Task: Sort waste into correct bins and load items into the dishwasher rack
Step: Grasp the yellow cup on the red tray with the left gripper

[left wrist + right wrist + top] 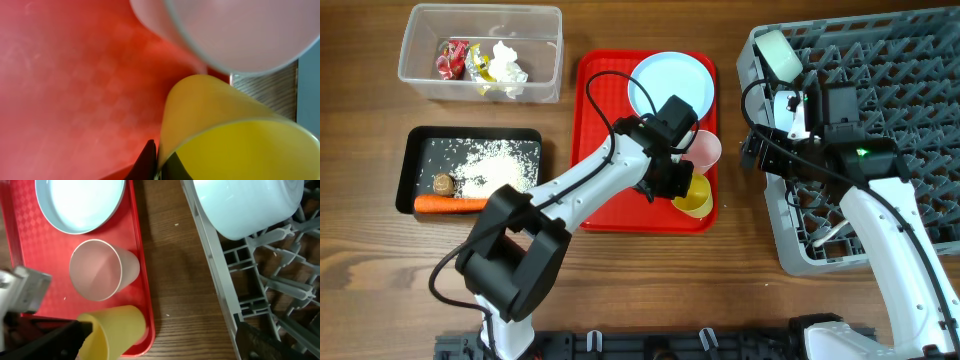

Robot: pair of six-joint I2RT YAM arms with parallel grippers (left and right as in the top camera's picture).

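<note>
left gripper (160, 164) is pinching the rim of the yellow cup (215, 115), which is standing upright on the red tray (600, 90) just beside the pink cup (97, 270). Advising a straight lift, keeping clear of the pink one. right gripper (755, 152) is hovering at the rack (900, 80) edge; its fingers are open.

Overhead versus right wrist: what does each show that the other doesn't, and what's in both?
Only overhead: the clear tub holding wrappers and tissue, and the black tray with rice, carrot and brown lump. Only right wrist: the whole pink cup, partly covered overhead by the left arm. Both: plate, pink cup and yellow cup on the red tray, left tool at the yellow cup's rim, bowl in the rack.
</note>
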